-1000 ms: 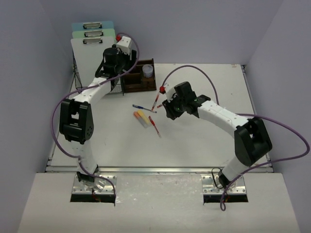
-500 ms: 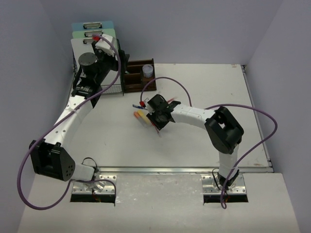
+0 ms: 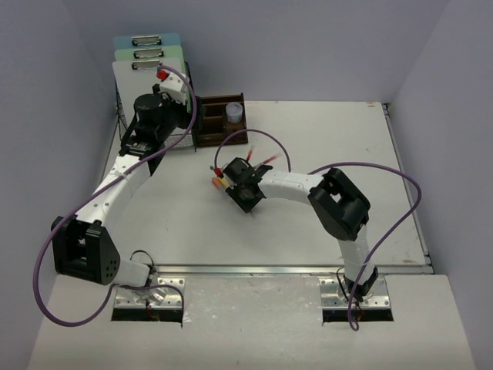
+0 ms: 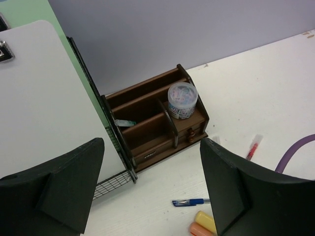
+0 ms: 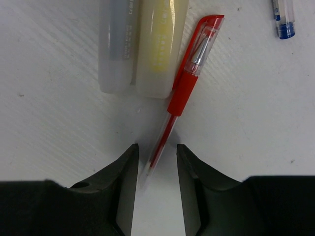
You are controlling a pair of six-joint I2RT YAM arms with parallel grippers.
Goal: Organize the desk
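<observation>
Right wrist view showed the right pincer low over the desk, its jaws part-way open and straddling the clear tail end of a red pen that lay flat on the white top. The pen ran up between the fingers. A sliver of desk showed between it and the right-hand finger, so the jaws were not clenched on it; whether the other finger brushed it could not be told. Just beside the pen's capped end lay two highlighters, side by side and touching, the nearer one yellow. A blue pen lay apart at the corner of that view.

The left pincer hung released, jaws spread wide with nothing between them, raised above the desk's far left corner near a dark-brown wooden organiser.

By count there were three red pens, the other two lying loose on the desk in front and to the right of the organiser; one blue pen; two highlighters; one organiser, with one small jar of paper clips standing on its right-hand side; and one black wire rack holding three clipboards, blue, green and white, the white in front. The desk spread between lavender-grey walls, a metal rail along its near edge.
</observation>
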